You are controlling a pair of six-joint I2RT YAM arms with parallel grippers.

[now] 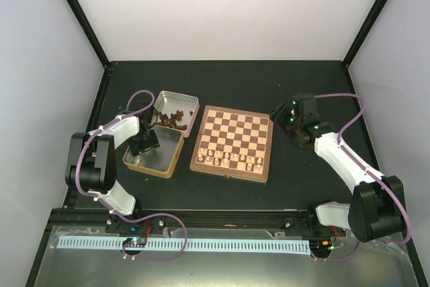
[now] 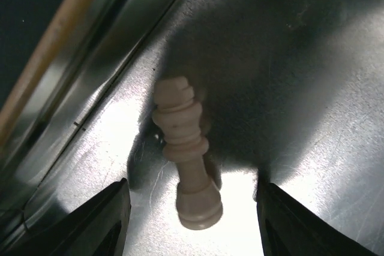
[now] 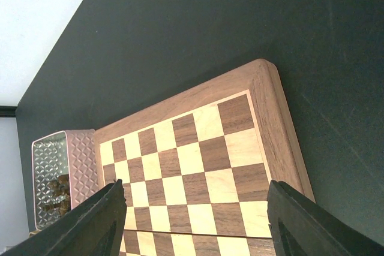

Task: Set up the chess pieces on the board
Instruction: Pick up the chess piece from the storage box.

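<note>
The board [image 1: 232, 142] is lying in the middle of the table [image 1: 302, 85], with pale pieces [image 1: 228, 159] standing in the rows along its near edge. Two tins are sitting to the left of it. The farther tin [image 1: 191, 102] is holding a heap of dark pieces [image 1: 171, 119], and the left gripper [image 1: 145, 143] is reaching down into the nearer tin [image 1: 168, 166]. Its fingers [image 2: 96, 226] are standing apart on either side of a single pale piece [image 2: 186, 160], which is lying on its side on the tin floor with neither finger touching it. The right gripper [image 1: 290, 120] is hovering just off the board's far right corner, its fingers [image 3: 90, 226] spread wide and holding nothing.
</note>
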